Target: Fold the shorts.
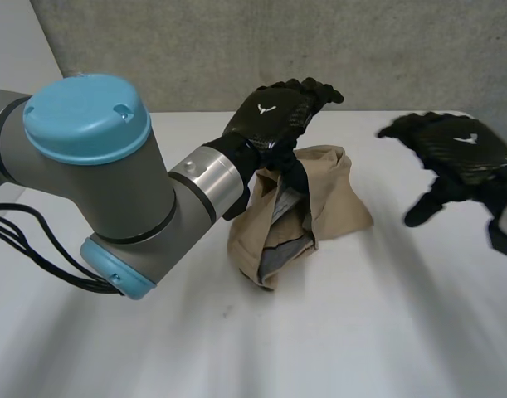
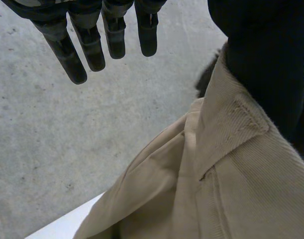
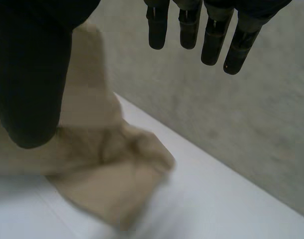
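Note:
The tan shorts (image 1: 328, 199) sit bunched in a heap at mid-table, with grey lining showing at their near side. My left hand (image 1: 274, 112) hovers over the heap's top left, its thumb pointing down into the raised cloth. In the left wrist view its fingers (image 2: 87, 45) are straight and spread away from the thumb (image 2: 266, 59), and a seamed edge of the shorts (image 2: 231, 174) hangs against that thumb. My right hand (image 1: 460, 149) floats open to the right of the heap, apart from it. Its fingers (image 3: 211, 30) are straight, with the shorts (image 3: 112, 169) lying beyond its thumb.
The white table (image 1: 236, 348) spreads bare in front of and beside the heap. A grey concrete wall (image 1: 195, 50) rises along the table's far edge. My left arm's big elbow joint (image 1: 95, 174) fills the near left.

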Tool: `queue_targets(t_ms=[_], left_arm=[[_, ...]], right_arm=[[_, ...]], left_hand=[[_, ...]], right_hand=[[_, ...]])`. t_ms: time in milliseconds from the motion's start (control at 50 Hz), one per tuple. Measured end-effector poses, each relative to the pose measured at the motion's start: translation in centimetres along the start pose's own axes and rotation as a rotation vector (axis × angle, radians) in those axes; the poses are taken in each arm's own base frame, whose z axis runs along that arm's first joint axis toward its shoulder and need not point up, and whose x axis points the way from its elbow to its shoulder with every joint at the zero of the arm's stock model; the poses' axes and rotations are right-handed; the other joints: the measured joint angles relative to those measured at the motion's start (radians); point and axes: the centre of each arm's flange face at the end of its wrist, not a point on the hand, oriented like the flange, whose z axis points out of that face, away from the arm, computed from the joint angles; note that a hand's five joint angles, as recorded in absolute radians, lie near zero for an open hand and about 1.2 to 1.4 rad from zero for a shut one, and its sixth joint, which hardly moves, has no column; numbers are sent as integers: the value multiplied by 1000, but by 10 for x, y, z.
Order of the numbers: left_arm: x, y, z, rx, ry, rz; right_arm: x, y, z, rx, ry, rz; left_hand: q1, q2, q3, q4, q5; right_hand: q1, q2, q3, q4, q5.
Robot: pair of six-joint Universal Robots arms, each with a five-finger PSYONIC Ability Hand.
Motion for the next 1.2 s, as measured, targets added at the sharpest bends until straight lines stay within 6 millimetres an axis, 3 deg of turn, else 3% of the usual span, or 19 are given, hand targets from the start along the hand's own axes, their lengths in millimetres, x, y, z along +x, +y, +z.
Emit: queue_targets(t_ms=[40, 80, 140, 220, 240, 260, 300, 360, 380, 400, 760, 880, 1020, 1040, 1060, 1080, 1100, 1160, 1200], left_arm=[[0, 0, 0, -1, 1, 0], [3, 3, -1, -9, 12, -4], [6, 4, -1, -13, 18, -6], [9, 5, -2, -18, 22, -8], [9, 6, -3, -20, 23, -9], [10, 7, -3, -22, 24, -10], [11, 8, -4, -25, 26, -11], [11, 8, -5, -27, 26, -11], [11, 9, -6, -32, 23, -12], [11, 8, -7, -32, 22, -11], [10, -5, -22, -20, 6, -3], [4, -10, -29, -15, -13, 4], [-14, -10, -35, -23, -58, 6], [-14, -10, -35, -23, -58, 6], [-18, -8, -35, -27, -67, 5], [-18, -8, -35, -27, -67, 5], [-21, -7, -35, -31, -73, 3], [-23, -4, -35, -37, -78, 1], [-24, -1, -34, -43, -80, -1]], right_arm=[[-3, 0, 1, 11, -9, 5], [-25, -2, 10, 102, -84, 73], [-40, -1, 21, 143, -136, 134], [-50, 6, 34, 147, -174, 175], [-52, 8, 38, 145, -180, 180], [-53, 11, 41, 139, -186, 184], [-54, 15, 47, 127, -191, 185], [-54, 18, 50, 121, -192, 183], [-52, 25, 59, 101, -186, 169], [-51, 26, 60, 98, -184, 166], [-40, 34, 67, 78, -121, 68], [-7, 37, 72, 71, -7, 35], [78, 50, 80, 17, 234, -79], [78, 50, 80, 17, 234, -79], [101, 57, 82, -18, 297, -111], [101, 57, 82, -18, 297, -111], [114, 63, 84, -55, 335, -127], [124, 72, 84, -127, 368, -134], [125, 76, 82, -166, 373, -127]], left_hand=[[0, 0, 0, 0, 0], [0, 0, 0, 0, 0], [-1, 0, 0, 0, 0], [0, 0, 0, 0, 0], [0, -1, 0, 0, 0], [0, -1, 0, 0, 0], [0, -2, 0, 0, 0], [-2, -4, 0, 0, 0], [-9, -4, 0, 0, 0], [-9, -4, 0, 0, 0], [-9, -5, 0, 0, 0], [-9, -5, 0, 0, 0], [-9, -5, 0, 0, 0], [-9, -5, 0, 0, 0], [-9, -5, 0, 0, 0], [-9, -5, 0, 0, 0], [-9, -5, 0, 0, 0], [-9, -5, 0, 0, 0], [-9, -5, 0, 0, 0]], right_hand=[[0, 0, 0, 0, 0], [0, 0, 0, 0, 0], [0, 0, 0, 0, 0], [2, 3, 4, 1, 1], [20, 22, 26, 20, 20], [156, 190, 186, 168, 153], [443, 445, 488, 449, 400], [523, 522, 553, 534, 473], [777, 904, 903, 896, 828], [787, 947, 942, 931, 877], [787, 954, 957, 949, 897], [787, 954, 957, 953, 897], [787, 953, 957, 953, 897], [787, 953, 957, 953, 897], [715, 853, 874, 855, 828], [715, 853, 874, 855, 828], [625, 741, 758, 749, 742], [141, 223, 246, 227, 240], [12, 22, 33, 19, 39]])
